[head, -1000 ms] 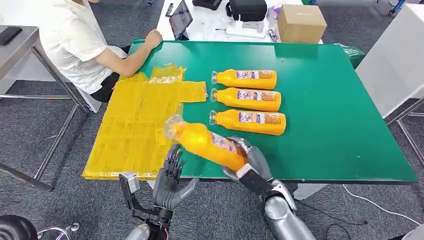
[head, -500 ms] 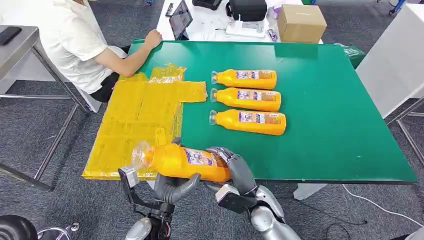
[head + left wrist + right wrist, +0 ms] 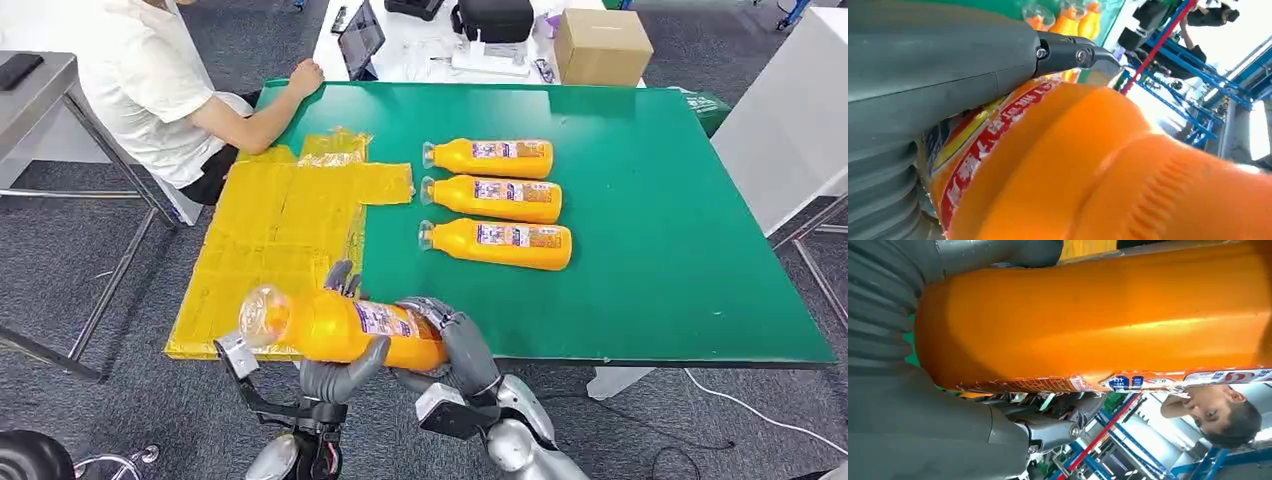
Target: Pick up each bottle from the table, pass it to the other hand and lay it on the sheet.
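Worktop (image 3: 650, 250) green, stretching ahead of me; a person (image 3: 150, 80) in a white shirt sits at its far left corner, forearm resting on the edge. Yellow sheet (image 3: 270, 250) covers the left part of the worktop and reaches its near edge. Three orange bottles (image 3: 495, 200) lie side by side in a row right of the sheet, caps toward the sheet, each apart from its neighbour. Cardboard box (image 3: 603, 45) stands on a white table beyond the worktop.

Fourth bottle (image 3: 340, 327) is off the surface, lying roughly level over the near edge, cap end out over the sheet's near corner. Both of mine are on it: my left robot hand (image 3: 340, 365) cups it from below, thumb across the front, fingers up behind; my right robot hand (image 3: 450, 340) is wrapped round the base end. Left wrist view: label and orange body pressed against my palm.
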Controlling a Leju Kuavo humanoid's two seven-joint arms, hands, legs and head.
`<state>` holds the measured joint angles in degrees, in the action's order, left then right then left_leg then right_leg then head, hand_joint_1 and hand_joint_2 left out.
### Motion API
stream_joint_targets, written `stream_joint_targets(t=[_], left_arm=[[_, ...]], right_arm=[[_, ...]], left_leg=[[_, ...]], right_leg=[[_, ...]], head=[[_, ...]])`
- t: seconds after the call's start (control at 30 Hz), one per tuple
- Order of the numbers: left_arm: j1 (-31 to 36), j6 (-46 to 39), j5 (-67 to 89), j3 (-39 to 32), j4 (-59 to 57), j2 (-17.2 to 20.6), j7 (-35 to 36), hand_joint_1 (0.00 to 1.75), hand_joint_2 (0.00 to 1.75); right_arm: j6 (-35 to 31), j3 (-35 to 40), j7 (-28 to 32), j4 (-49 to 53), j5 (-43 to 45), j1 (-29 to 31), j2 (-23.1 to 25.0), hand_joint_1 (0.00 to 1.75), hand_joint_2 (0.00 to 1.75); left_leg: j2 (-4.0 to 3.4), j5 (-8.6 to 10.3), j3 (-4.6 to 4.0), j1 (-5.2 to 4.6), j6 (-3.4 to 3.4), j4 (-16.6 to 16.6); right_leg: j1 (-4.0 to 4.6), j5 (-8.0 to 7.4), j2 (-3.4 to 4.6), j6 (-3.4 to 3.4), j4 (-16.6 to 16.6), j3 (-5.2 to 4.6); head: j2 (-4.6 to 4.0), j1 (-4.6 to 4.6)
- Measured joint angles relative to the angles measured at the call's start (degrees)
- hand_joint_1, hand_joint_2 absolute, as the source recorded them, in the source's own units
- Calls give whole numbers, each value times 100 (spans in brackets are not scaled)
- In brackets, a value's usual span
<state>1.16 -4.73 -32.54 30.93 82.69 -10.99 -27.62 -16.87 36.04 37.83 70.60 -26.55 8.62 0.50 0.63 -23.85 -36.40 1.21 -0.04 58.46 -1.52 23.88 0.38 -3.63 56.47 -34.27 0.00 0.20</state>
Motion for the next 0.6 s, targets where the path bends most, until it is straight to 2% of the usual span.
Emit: stream_joint_targets(t=[0.1, 0.2, 0.23, 0.27, 0.47, 0.5, 0.6], left_arm=[[-4, 472, -414, -11, 2, 24, 83, 175, 175], [-39, 972, -770, -70, 15, 112, 116, 175, 175], [-65, 1063, -809, -98, 31, 140, 120, 175, 175], [-85, 1127, -818, -118, 42, 160, 122, 175, 175], [-87, 1391, -804, -175, 39, 203, 212, 175, 175], [-88, 1415, -804, -177, 37, 203, 223, 175, 175], [-90, 1450, -783, -181, 28, 210, 242, 175, 175]], right_arm=[[173, 33, 61, -15, 203, 50, 13, 148, 175], [205, 81, 164, -15, 196, 78, 44, 129, 175], [205, 96, 170, -15, 192, 78, 57, 31, 175], [207, 123, 173, -15, 192, 79, 61, 0, 175], [271, 182, 199, -15, 279, 47, 92, 0, 175], [271, 179, 199, -15, 306, 40, 101, 0, 0], [264, 153, 205, -15, 400, 22, 149, 0, 0]], left_leg=[[1, 1, 0, 0, 0, 0], [-1, 1, 1, 1, 0, 0], [-1, 1, 0, 1, 0, 0], [0, 1, 0, 1, 0, 0], [0, 0, -1, 0, 0, 0], [0, 0, -1, 0, 0, 0], [-1, 0, -1, 0, 0, 0]], right_leg=[[0, 0, 0, 0, 0, 1], [0, 0, 0, 0, 0, 0], [0, 0, 1, 0, 0, -2], [0, 0, 0, 0, 0, -2], [0, 1, 0, 0, 0, -3], [0, 1, 0, 0, 0, -3], [0, 0, 0, 0, 0, -3]], head=[[0, -2], [0, -4], [0, -2], [0, -4], [0, 0], [0, -2], [0, -2]])
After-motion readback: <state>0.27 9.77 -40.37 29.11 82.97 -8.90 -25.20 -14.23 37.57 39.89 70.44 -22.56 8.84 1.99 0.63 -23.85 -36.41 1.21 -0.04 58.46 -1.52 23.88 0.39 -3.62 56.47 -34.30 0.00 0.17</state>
